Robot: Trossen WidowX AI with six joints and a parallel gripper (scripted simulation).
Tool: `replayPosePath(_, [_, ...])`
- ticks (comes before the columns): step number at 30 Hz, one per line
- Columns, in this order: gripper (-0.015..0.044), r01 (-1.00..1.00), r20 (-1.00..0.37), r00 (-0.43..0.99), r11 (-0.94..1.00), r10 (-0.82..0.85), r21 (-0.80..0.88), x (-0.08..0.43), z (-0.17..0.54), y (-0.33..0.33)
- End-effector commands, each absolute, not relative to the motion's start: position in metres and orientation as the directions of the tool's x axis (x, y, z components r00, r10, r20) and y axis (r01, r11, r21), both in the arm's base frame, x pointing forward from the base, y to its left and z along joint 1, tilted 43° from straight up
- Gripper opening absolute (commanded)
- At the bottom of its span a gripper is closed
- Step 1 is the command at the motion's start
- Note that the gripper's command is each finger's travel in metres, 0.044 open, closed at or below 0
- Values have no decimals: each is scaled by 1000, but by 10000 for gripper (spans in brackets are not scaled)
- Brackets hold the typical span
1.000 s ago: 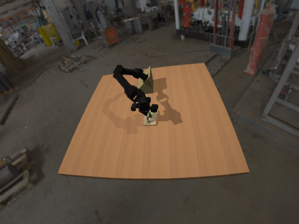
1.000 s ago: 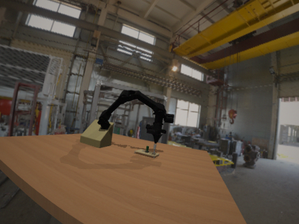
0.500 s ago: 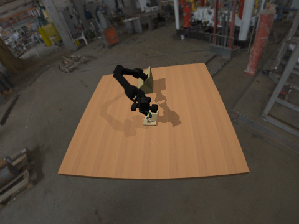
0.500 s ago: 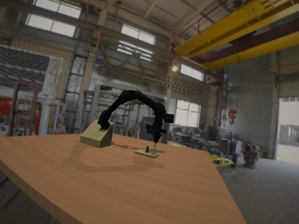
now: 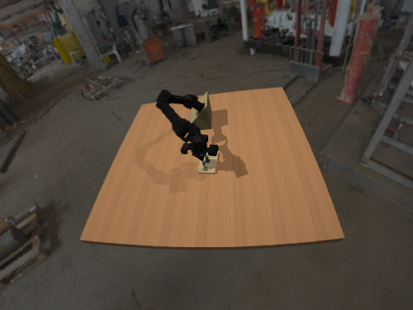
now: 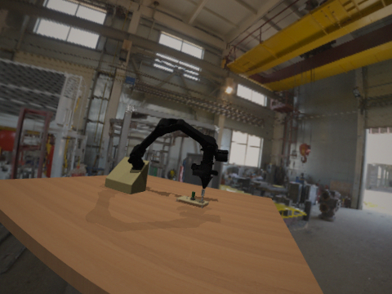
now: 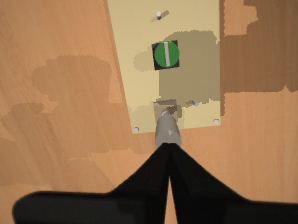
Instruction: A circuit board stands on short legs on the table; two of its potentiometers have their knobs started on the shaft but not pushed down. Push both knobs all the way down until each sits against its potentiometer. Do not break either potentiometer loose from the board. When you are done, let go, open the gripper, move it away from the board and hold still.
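Grey knob (image 6: 202, 191) (image 7: 168, 131) stands directly below the closed hand (image 5: 202, 158) (image 6: 205, 187) (image 7: 168, 149)

The bench (image 5: 215, 207) (image 6: 163, 245) (image 7: 260, 160) had a broad top of orange-brown wood with pale grain running along it. A small cream circuit board (image 5: 212, 165) (image 6: 188, 200) (image 7: 135, 75) stood on it, nearer its middle than its edges. Well apart from the board, toward one edge, sat a khaki wedge-shaped block (image 5: 206, 120) (image 6: 122, 177). Soft-brown shadows lay across the wood around both.
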State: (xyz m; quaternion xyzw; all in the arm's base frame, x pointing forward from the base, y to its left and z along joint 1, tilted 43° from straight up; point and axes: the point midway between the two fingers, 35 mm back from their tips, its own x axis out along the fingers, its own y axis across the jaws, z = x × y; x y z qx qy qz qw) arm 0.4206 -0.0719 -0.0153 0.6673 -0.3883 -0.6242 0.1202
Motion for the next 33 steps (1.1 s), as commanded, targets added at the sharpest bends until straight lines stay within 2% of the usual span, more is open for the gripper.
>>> replayPosePath(1, [0, -356, -734, -88, -667, -673, 654, 418, -19, -74])
replayPosePath(33, [0, -356, -734, -88, -667, -673, 654, 418, -19, -74])
